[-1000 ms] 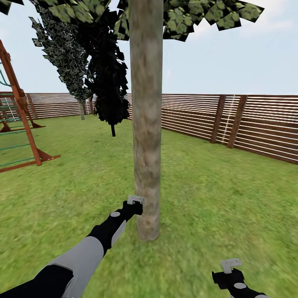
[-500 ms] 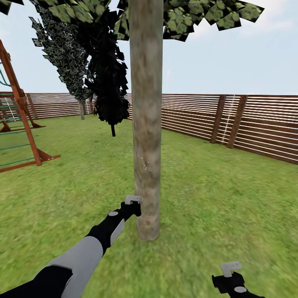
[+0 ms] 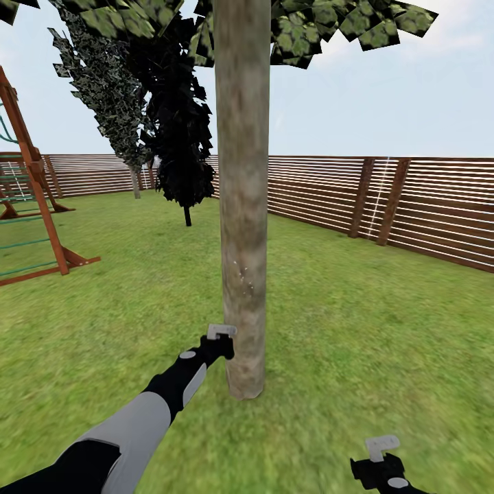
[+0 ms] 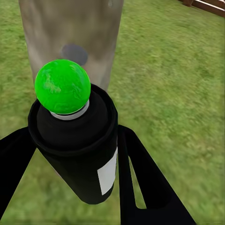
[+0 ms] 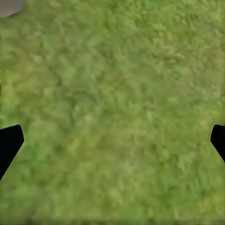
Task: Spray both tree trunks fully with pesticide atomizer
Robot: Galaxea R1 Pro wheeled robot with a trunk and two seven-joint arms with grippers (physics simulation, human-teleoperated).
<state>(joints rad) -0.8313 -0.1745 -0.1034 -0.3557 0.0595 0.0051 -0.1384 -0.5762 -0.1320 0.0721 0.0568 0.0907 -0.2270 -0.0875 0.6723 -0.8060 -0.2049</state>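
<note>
Centre frame, our left gripper (image 4: 70,154) pinches the pesticide atomizer (image 4: 77,154) beside the tree trunk (image 3: 242,206); open grass (image 3: 357,329) lies rightward. Lower right, our right gripper (image 3: 381,449), partly cropped, has its fingers spread.

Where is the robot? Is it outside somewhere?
Yes, it looks like a backyard garden. There is green grass all around, a brown slatted wooden fence along the edge, a wooden playset to one side, and a tall tree trunk right in front.
</note>
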